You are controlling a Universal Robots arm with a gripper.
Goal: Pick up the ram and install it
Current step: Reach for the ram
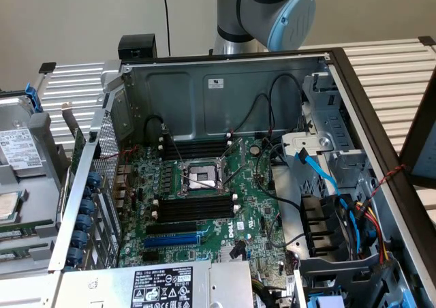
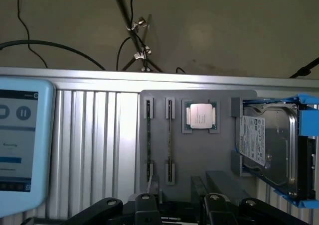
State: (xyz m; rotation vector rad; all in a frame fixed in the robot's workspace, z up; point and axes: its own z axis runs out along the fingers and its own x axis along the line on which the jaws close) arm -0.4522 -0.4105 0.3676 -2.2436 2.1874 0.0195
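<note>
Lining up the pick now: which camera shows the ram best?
The wrist view. Two ram sticks stand on edge in the gray tray, beside the CPU. The exterior view faces the open case and its black slots; the tray is cut off at the exterior view's left.

We find a processor [image 2: 201, 116] seated in the gray tray [image 2: 199, 153] beyond the fingers [image 2: 215, 206], a hard drive [image 2: 271, 148] just beside it.

Robotics laboratory, computer-assembly station. A robot arm [image 1: 272, 8] stands behind an open computer case [image 1: 225, 83] with bare motherboard [image 1: 204, 206] on a slatted aluminium counter [image 1: 388, 69]. A grey fixture plate [image 2: 199, 155] holds ram sticks [image 2: 169, 145], a processor [image 2: 201, 116] and a hard drive [image 2: 271, 145].
</note>
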